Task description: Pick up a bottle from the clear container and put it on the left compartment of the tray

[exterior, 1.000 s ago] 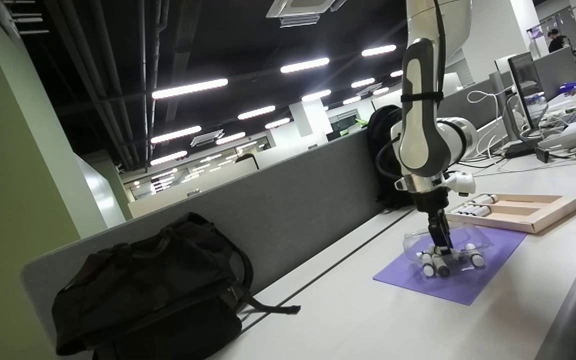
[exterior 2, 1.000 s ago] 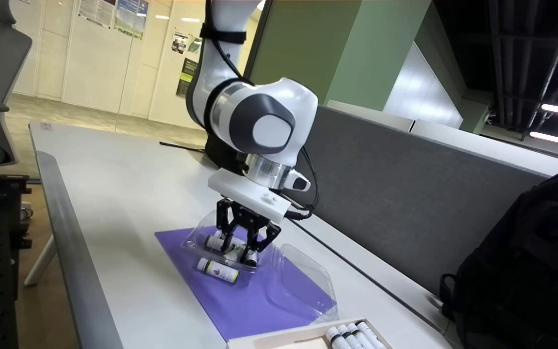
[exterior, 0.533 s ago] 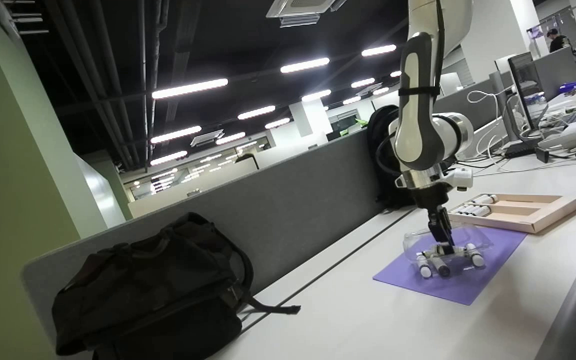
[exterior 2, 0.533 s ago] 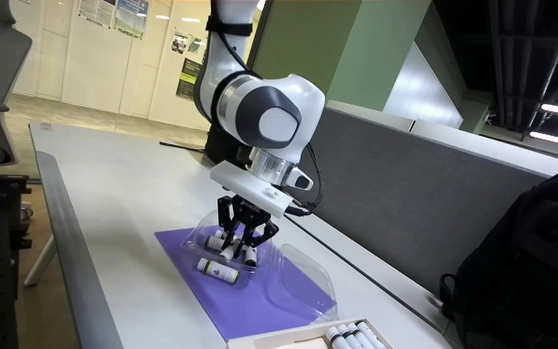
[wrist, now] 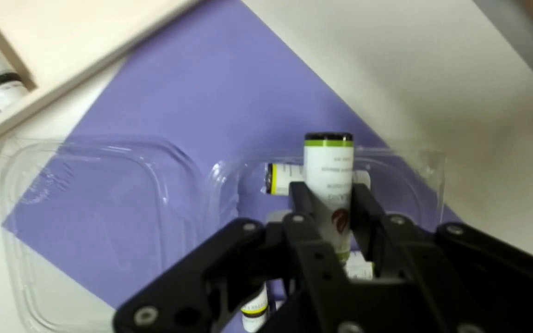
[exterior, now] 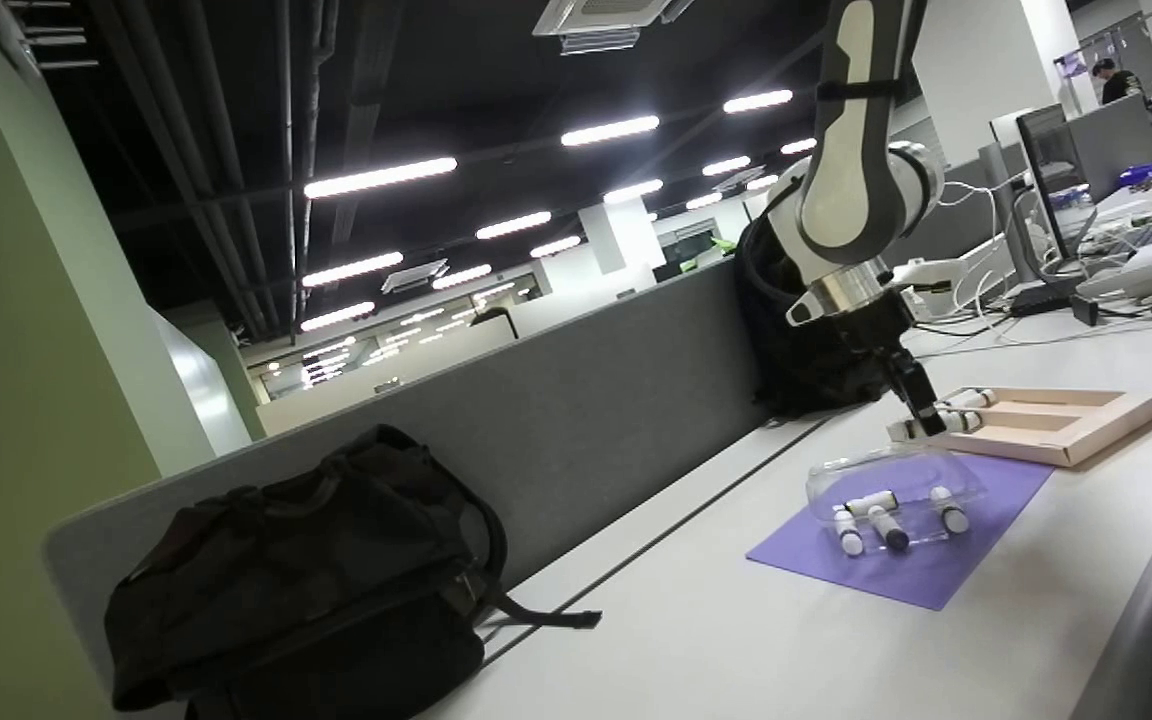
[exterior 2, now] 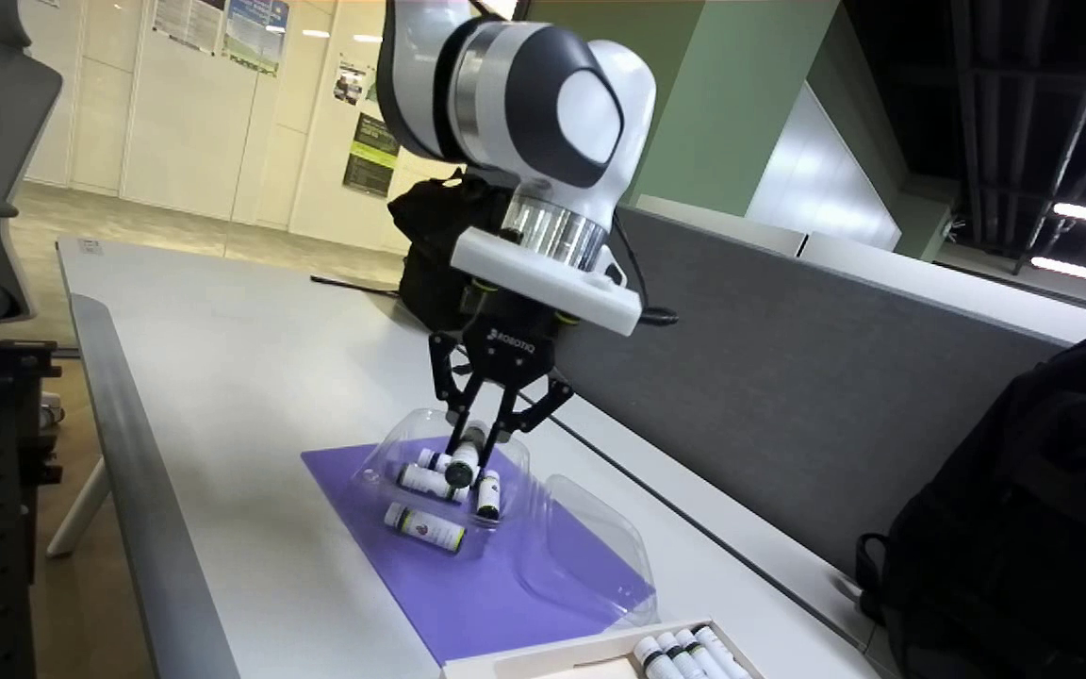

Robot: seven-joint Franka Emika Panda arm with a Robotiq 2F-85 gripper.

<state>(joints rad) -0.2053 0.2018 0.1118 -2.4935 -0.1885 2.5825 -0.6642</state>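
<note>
On the bench (exterior 2: 251, 377) the work looks to be in the carrying step: the pick seems made, the placing not yet done. The purple mat (exterior 2: 505, 608) lies between the bench's edge along the grey partition (exterior 2: 788, 358) and its open long edge. The tray (exterior: 1116, 428) sits past the end of the mat that is farther from the bench corner (exterior 2: 81, 262) shown in an exterior view. The next move, I judge, calls for swinging along the bench away from that corner, clearing the tray's low rim, then lowering into its left compartment; which one counts as left I cannot settle from these angles. The clear container (wrist: 426, 169) stands mostly on the mat. Over it hangs the hand (exterior 2: 470, 453), partly open, its fingers (wrist: 299, 196) parted only by the girth of the bottle (wrist: 329, 171) they pinch from both sides, and seemingly touching nothing else. That bottle, white with a dark end, is in the air above the container, apart from the tray, and seems held more lying than upright. Similar ones lie below: loose bottles (exterior 2: 425, 482) in the container, stored bottles (exterior 2: 659, 660) side by side in the tray, at its end toward the partition edge of the bench.
</note>
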